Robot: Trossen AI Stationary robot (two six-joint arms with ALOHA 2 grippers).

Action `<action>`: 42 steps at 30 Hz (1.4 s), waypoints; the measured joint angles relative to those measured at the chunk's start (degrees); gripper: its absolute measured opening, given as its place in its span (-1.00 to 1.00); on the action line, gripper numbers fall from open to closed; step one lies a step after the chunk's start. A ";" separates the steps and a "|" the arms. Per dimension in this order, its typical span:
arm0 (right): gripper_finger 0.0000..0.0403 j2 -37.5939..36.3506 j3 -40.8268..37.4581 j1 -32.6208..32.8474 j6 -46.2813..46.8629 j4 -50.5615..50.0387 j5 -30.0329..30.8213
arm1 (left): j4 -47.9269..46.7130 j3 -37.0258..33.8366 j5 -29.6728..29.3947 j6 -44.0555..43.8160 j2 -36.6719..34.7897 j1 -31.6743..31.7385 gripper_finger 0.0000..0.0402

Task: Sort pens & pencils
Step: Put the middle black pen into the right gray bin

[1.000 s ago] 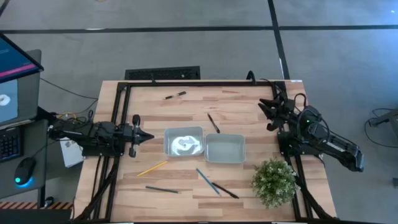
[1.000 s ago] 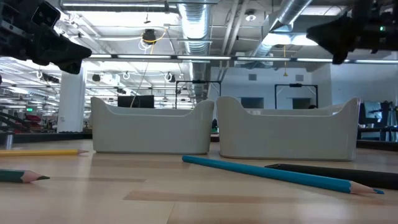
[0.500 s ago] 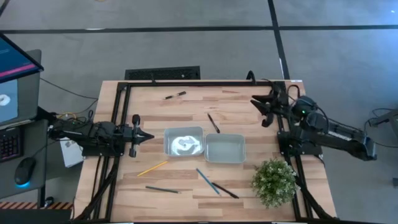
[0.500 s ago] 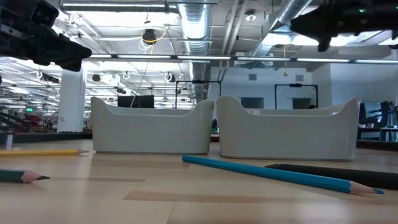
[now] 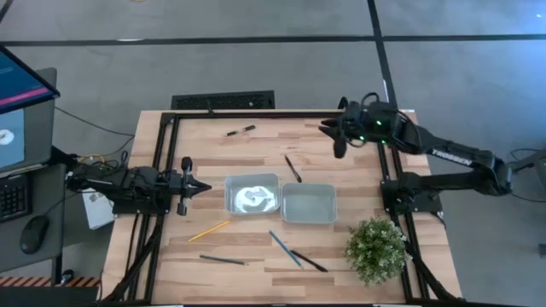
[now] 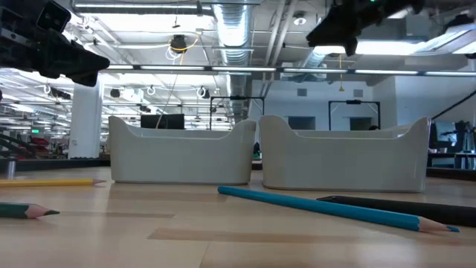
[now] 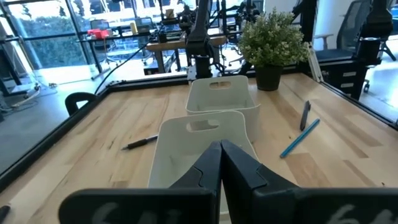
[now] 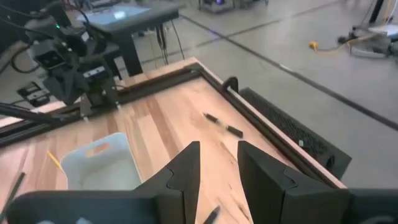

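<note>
- Two pale bins stand touching side by side at the table's (image 5: 341, 162) middle: left bin (image 5: 252, 194) and right bin (image 5: 308, 204). From above, the left bin's floor shows a bright glare patch, so its contents cannot be told; the right bin shows nothing inside.
- Three pens on the wood: one black pen with a paler end (image 5: 240, 130) near the far edge, one black pen (image 5: 293, 168) just beyond the bins, one black pen (image 5: 308, 260) at the near side.
- Three pencils, all near side: yellow pencil (image 5: 209, 230) left of centre, grey-green pencil (image 5: 223, 260) nearer still, blue pencil (image 5: 284, 248) beside the near black pen; whether those two touch cannot be told.
- High view only: all six sticks together, plus a potted plant (image 5: 375, 249) at the near right corner.
- Low view only: both bins' walls side-on, the blue pencil's sharpened tip pointing right, the grey-green tip at the left edge.
- Left gripper (image 5: 198, 187): just left of the left bin, fingers pressed together, holding nothing; its wrist view looks over both bins to the plant.
- Right gripper (image 5: 334, 136): above the far right of the table, fingers parted by a narrow gap, nothing between them; its wrist view shows the far pen ahead.
</note>
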 joint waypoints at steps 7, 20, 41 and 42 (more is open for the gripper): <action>-0.36 8.00 7.17 0.13 1.89 -1.05 -0.04 | -0.01 0.00 -0.27 4.07 0.01 0.02 -1.00; -0.36 13.50 10.58 -0.43 2.94 -0.71 -0.08 | 0.00 0.00 -0.33 7.68 0.01 0.02 -1.00; 0.28 13.49 10.63 -0.66 3.00 -2.53 -0.08 | -0.01 0.00 -0.40 14.08 0.02 0.02 -1.00; 0.28 13.49 10.63 -0.66 3.01 -2.41 -0.09 | -0.02 0.00 -0.40 14.08 0.02 0.02 -1.00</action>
